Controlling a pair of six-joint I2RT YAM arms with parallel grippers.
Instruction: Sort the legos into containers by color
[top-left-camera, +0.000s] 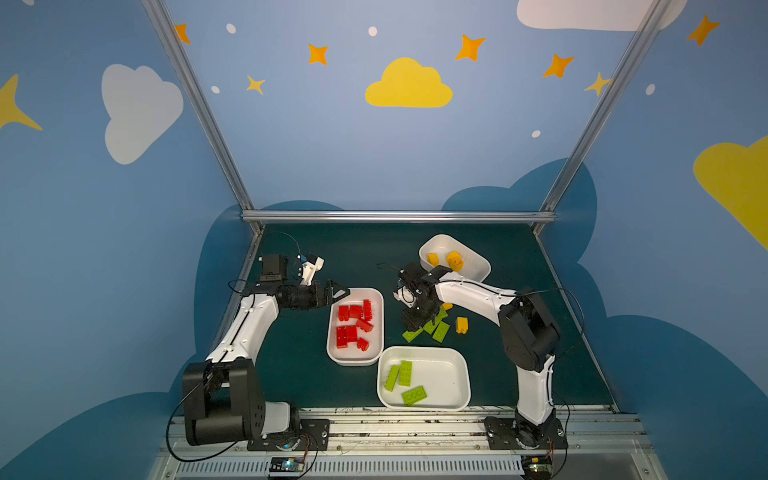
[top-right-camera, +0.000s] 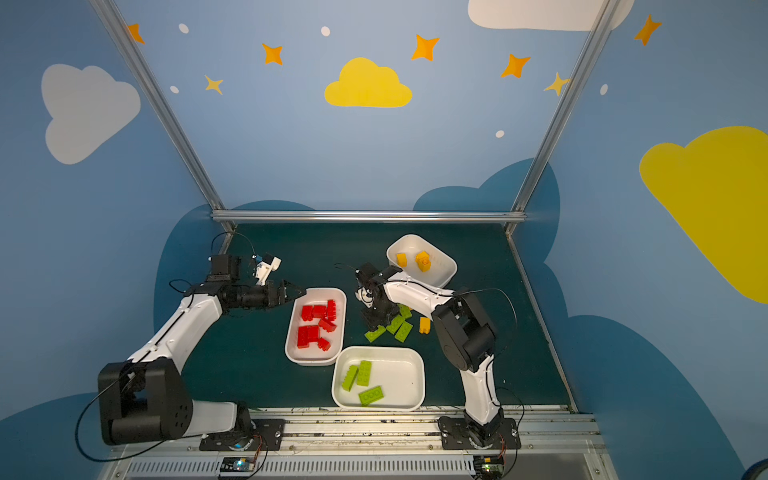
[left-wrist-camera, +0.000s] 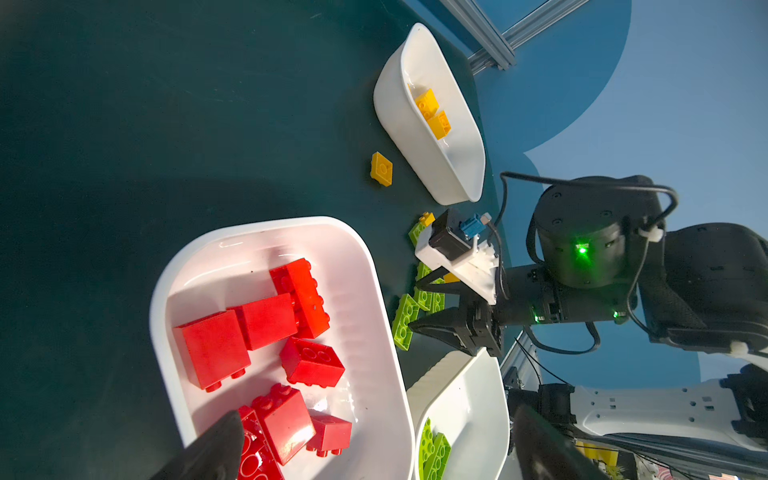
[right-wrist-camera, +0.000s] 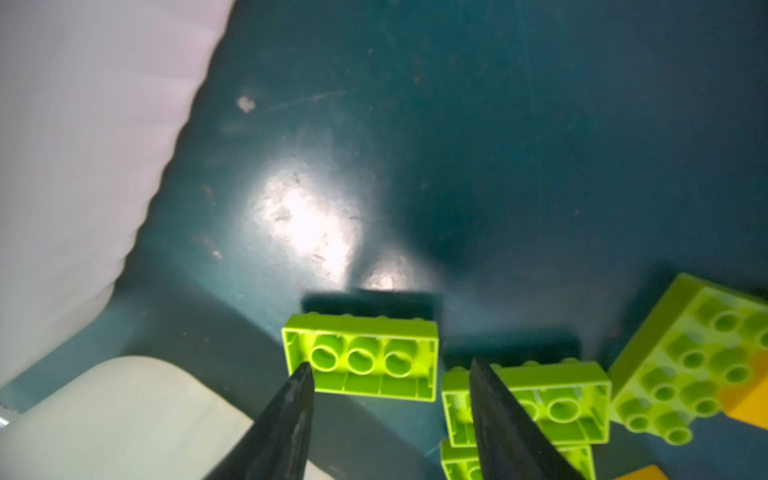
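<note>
1. Just beyond the green-brick tub (top-left-camera: 419, 350), an upturned lime brick (right-wrist-camera: 361, 357) lies on the surface, its long axis spanning the finger gap.
2. Right hand (right-wrist-camera: 390, 363) half-open, empty, poised over it; left hand (top-left-camera: 338, 293) wide, empty, farther off.

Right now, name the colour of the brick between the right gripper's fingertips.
The brick is lime green; the right wrist view shows it best.

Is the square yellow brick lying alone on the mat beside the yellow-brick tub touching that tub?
Apart. The left wrist view shows a strip of bare mat between the yellow brick and the outer wall of the tub.
</note>
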